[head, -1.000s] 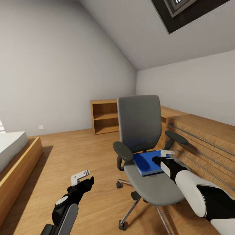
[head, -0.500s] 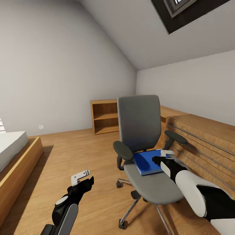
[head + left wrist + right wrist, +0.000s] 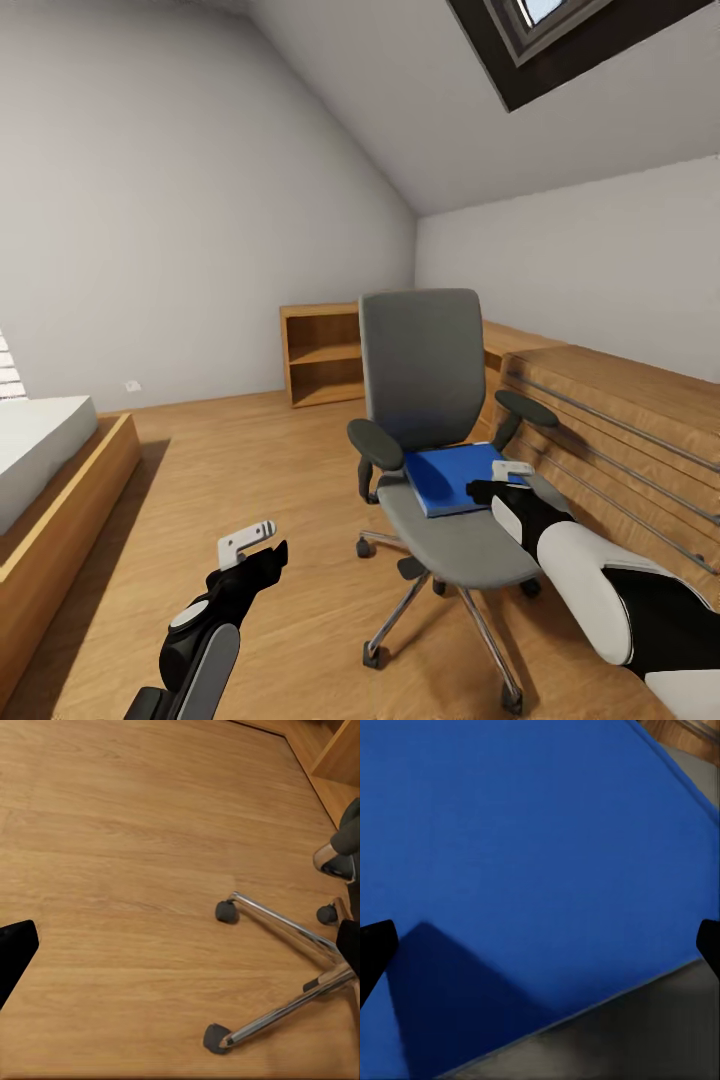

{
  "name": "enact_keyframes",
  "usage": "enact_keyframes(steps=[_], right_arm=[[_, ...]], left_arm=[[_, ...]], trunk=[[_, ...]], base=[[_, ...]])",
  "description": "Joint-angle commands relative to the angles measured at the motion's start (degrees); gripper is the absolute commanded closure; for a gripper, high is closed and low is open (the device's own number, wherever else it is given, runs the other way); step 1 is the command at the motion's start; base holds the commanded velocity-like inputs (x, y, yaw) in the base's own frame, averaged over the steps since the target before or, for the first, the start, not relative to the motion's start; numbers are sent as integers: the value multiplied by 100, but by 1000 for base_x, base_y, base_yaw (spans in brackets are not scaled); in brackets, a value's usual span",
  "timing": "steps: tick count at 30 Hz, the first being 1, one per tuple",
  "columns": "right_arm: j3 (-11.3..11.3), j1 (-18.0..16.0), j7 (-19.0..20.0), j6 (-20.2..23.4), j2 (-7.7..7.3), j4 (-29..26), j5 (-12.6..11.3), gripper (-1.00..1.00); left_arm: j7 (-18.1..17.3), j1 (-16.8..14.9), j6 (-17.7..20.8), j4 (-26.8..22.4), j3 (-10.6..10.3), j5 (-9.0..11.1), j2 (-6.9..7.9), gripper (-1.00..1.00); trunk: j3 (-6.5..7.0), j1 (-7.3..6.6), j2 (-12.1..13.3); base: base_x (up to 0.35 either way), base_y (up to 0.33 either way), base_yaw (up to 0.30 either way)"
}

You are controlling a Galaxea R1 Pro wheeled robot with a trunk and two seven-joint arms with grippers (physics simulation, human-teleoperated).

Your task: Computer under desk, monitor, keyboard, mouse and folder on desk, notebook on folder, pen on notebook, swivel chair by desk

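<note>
Left of the swivel chair (image 3: pixel 440 440), the left gripper (image 3: pixel 255 545) is held low over bare wood floor (image 3: pixel 250 470); its fingers are seen to be parted and nothing is gripped between them. In the left wrist view the chrome base (image 3: pixel 285 982) of the chair and its casters are seen over the floorboards, apart from that gripper. On the chair seat the folder (image 3: pixel 455 478) is laid flat, toward the backrest and between the two armrests. At the folder's near right edge the right gripper (image 3: pixel 497 482) is poised; in the right wrist view its two dark fingertips (image 3: pixel 375 945) are spread wide at either side, with the blue cover (image 3: pixel 525 870) between them, and nothing is yet clasped. The task is judged to be at an early stage: the folder is not yet lifted from the chair, and the chair is not yet set beside a desk. The remaining items are not shown, so their state cannot be told. Room for moving is judged to be open left of the chair, where a low bed frame (image 3: pixel 60 510) bounds the floor; behind it a wooden shelf (image 3: pixel 320 355) is stood against the wall, and right of it a slatted wooden unit (image 3: pixel 620 440) is close by, so clearance there is judged tight.
</note>
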Motion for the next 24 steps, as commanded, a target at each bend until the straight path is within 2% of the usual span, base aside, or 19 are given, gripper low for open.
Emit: enact_keyframes(steps=[1, 18, 24], right_arm=[[-31, 3, -6, 30, 2, 86, -8, -100], [-32, 3, -6, 30, 2, 84, -3, -100], [-33, 3, -6, 27, 2, 85, -3, -100]], left_arm=[[57, -4, 9, -8, -6, 60, 1, -100], [44, -4, 9, -8, -11, 66, 1, -100], [48, -4, 9, -5, -15, 60, 1, -100]], trunk=[[-7, -1, -2], [-7, -1, -2], [100, -133, 239]], base=[[-44, 0, 0], [-7, 0, 0], [0, 0, 0]])
